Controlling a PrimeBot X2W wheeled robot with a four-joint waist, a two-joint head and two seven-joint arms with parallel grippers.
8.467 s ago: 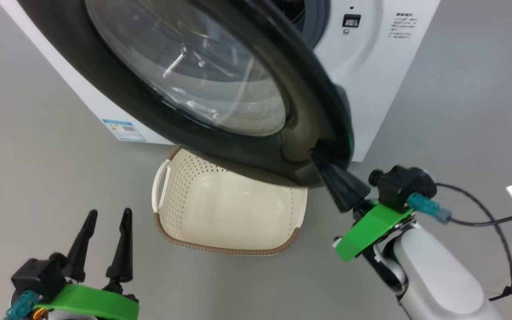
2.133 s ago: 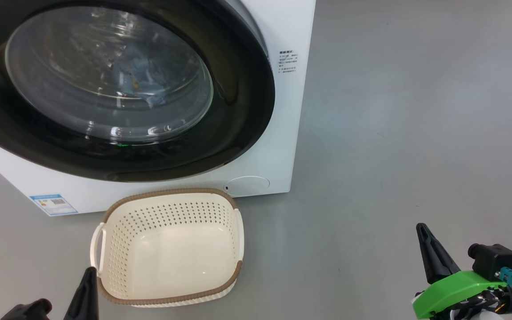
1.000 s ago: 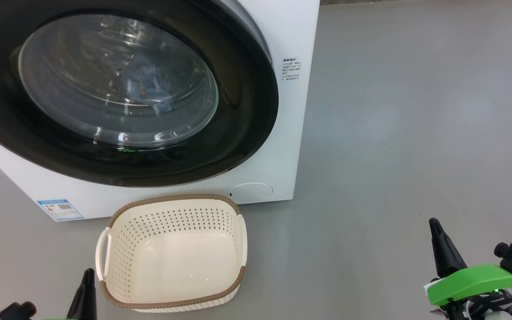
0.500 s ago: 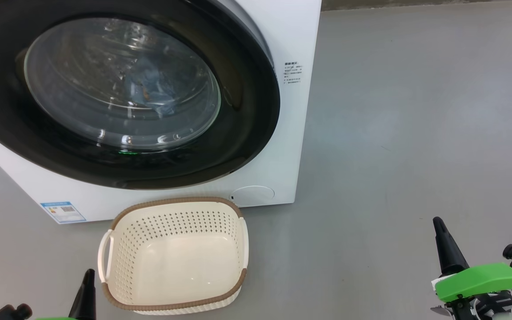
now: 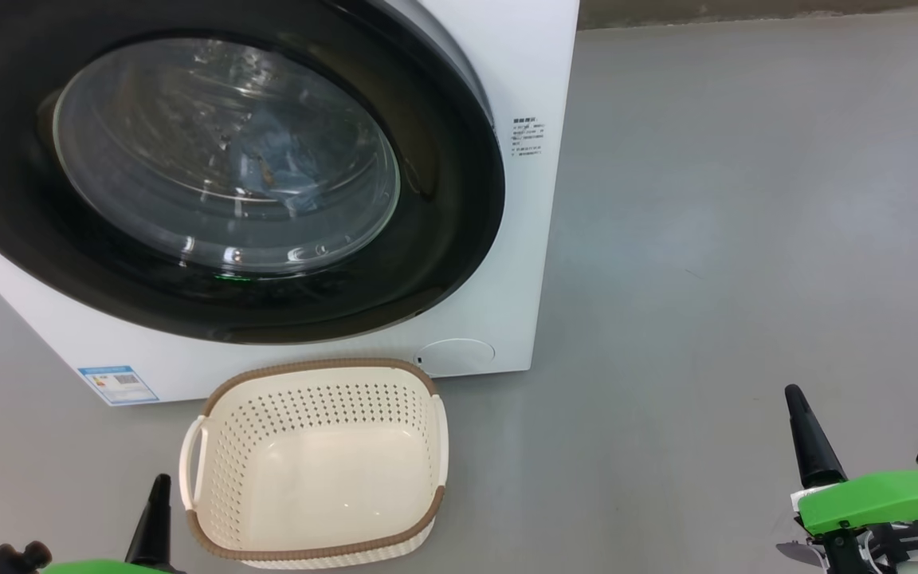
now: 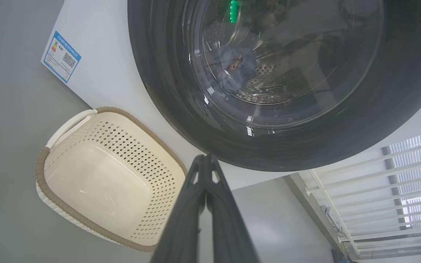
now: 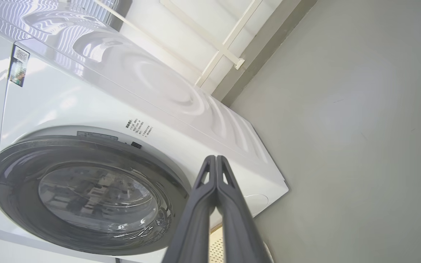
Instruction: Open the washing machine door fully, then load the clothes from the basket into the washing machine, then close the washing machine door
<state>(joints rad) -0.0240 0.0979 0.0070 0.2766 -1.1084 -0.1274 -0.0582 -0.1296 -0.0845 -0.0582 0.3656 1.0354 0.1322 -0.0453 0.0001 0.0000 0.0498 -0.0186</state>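
The washing machine [image 5: 507, 72] stands at the upper left with its door [image 5: 443, 239] lying flat against the front, black rim all round. Through the glass I make out light-blue clothes [image 5: 280, 159] inside the drum, clothes [image 6: 232, 67] also showing in the left wrist view. The cream basket [image 5: 315, 466] sits on the floor below the door with nothing in it. My left gripper [image 6: 207, 162] is shut, low beside the basket's left handle. My right gripper [image 7: 216, 162] is shut, low at the right, well away from the machine.
Grey floor [image 5: 746, 239] spreads wide to the right of the machine. A blue label sticker [image 5: 118, 384] marks the machine's lower left front. A white railing [image 6: 378, 204] and a wall [image 7: 196, 44] stand behind the machine.
The door, half open with my right gripper at its rim 8.5 s ago, now lies against the machine. Over the last second the camera drifted slightly; both grippers stayed near the bottom edge.
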